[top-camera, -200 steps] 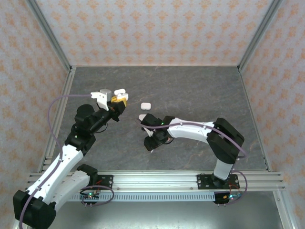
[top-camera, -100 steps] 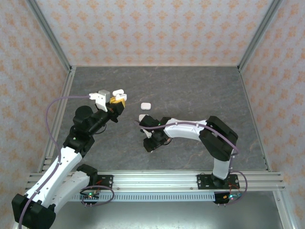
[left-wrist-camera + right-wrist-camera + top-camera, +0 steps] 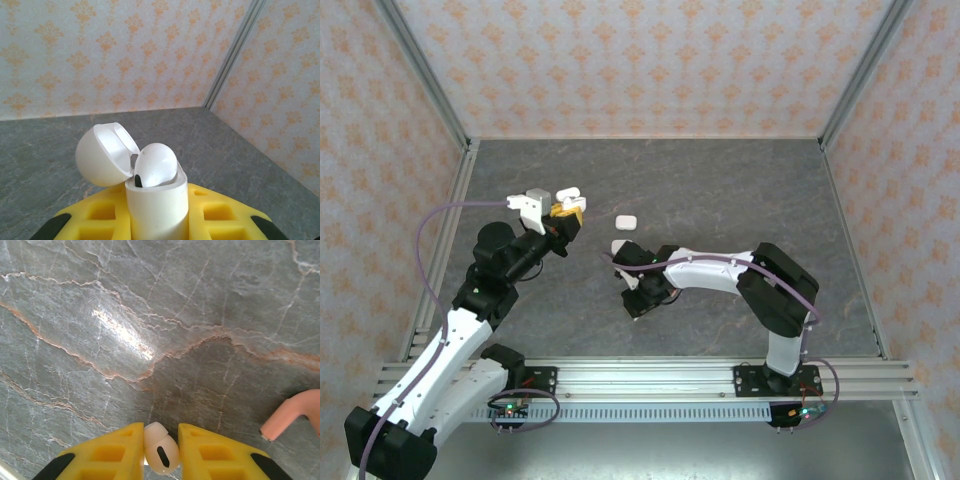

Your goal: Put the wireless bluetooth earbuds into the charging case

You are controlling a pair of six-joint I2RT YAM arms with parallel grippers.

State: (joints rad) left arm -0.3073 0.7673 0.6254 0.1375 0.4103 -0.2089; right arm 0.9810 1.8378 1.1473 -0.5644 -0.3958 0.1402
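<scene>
My left gripper [image 3: 157, 222] is shut on a white charging case [image 3: 156, 202], held upright above the table with its lid [image 3: 102, 155] flipped open to the left. One white earbud [image 3: 156, 165] sits in the case. From above, the left gripper [image 3: 565, 211] hangs over the table's left part. My right gripper [image 3: 161, 428] points down at the table and is shut on a white earbud [image 3: 161, 452], pinched between its yellow fingers [image 3: 117, 450]. A salmon-pink earbud [image 3: 291, 416] lies on the table just to the right. In the top view the right gripper [image 3: 638, 303] is near the table's middle.
A small white case [image 3: 626, 221] lies on the grey marbled table [image 3: 740, 190] beyond the right arm, and another white piece [image 3: 618, 246] sits close to that arm's wrist. Patterned walls and metal posts enclose the table on three sides.
The right gripper has closed around the white earbud, and its arm has drawn slightly toward the left. The left gripper still holds the open case, barely moved.
</scene>
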